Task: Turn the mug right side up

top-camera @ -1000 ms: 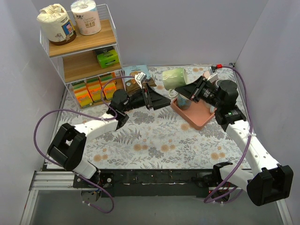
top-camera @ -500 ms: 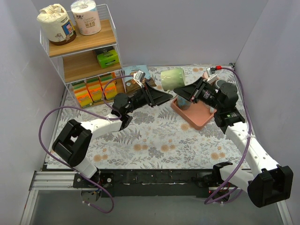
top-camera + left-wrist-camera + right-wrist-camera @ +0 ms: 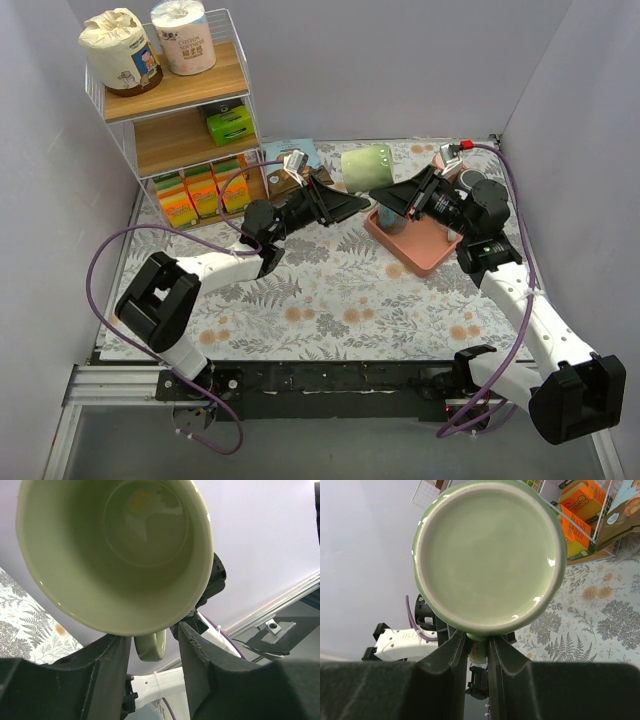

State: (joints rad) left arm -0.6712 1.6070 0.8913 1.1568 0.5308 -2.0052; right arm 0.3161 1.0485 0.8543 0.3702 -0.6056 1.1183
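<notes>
A pale green mug (image 3: pixel 367 165) hangs in the air above the back of the table, lying on its side. Its base (image 3: pixel 490 555) faces the right wrist camera and its open mouth (image 3: pixel 115 555) faces the left one. My right gripper (image 3: pixel 387 196) is shut on the mug's handle (image 3: pixel 478 652), which is pinched between both fingers (image 3: pixel 457 650). My left gripper (image 3: pixel 358 207) reaches in from the other side. Its jaws straddle the same handle (image 3: pixel 150 647), with a gap showing beside the right finger (image 3: pixel 192 645).
A pink tray (image 3: pixel 420 252) sits on the floral cloth under the right gripper. A wire shelf rack (image 3: pixel 180 120) with toilet rolls, a green box and orange packs stands at the back left. A snack box (image 3: pixel 293 158) leans beside it.
My left gripper has risen and reached right to the mug, and its jaws have narrowed around the handle. The right gripper has kept its grip while the mug turned a little.
</notes>
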